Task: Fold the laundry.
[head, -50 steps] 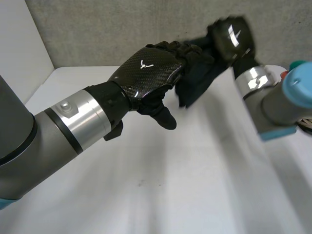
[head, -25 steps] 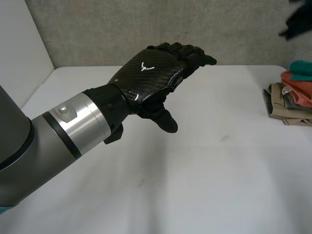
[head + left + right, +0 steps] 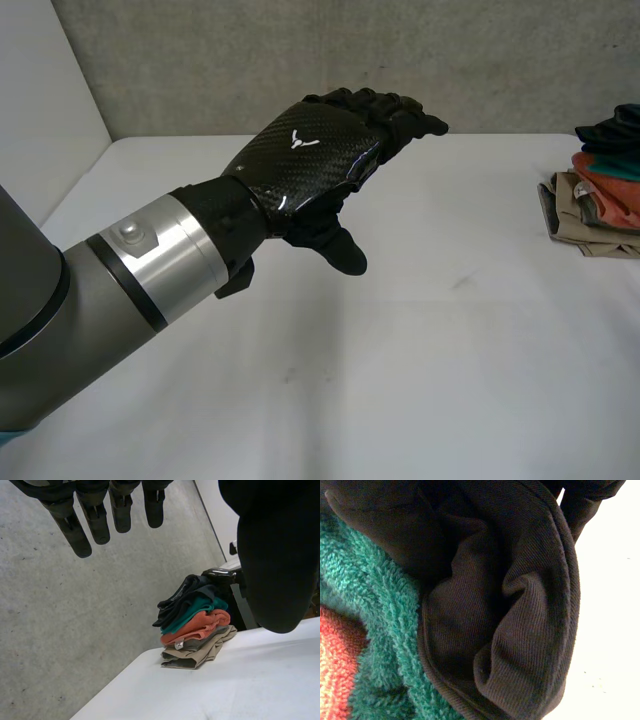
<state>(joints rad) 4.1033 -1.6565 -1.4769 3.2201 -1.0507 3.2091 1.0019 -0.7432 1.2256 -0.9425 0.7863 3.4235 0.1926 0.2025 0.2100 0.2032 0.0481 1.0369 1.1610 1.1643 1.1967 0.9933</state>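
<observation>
Left hand (image 3: 300, 150) hovers open and empty above the counter (image 3: 450, 350). Right hand (image 3: 220, 574): grip cannot be told. The dark garment (image 3: 520, 605) at that hand should settle squarely on the teal towel (image 3: 370, 605).

The left hand (image 3: 310, 160) hangs above the middle of the table (image 3: 420, 380), and a pile of folded clothes (image 3: 595, 215) sits at the table's right edge, far from it

Bright, even light covers the tabletop (image 3: 450, 350). Glare streaks the glossy back of the left hand (image 3: 300, 165), behind the fingers (image 3: 400, 110). Beside the cloth (image 3: 510, 605), the tabletop washes out white.
</observation>
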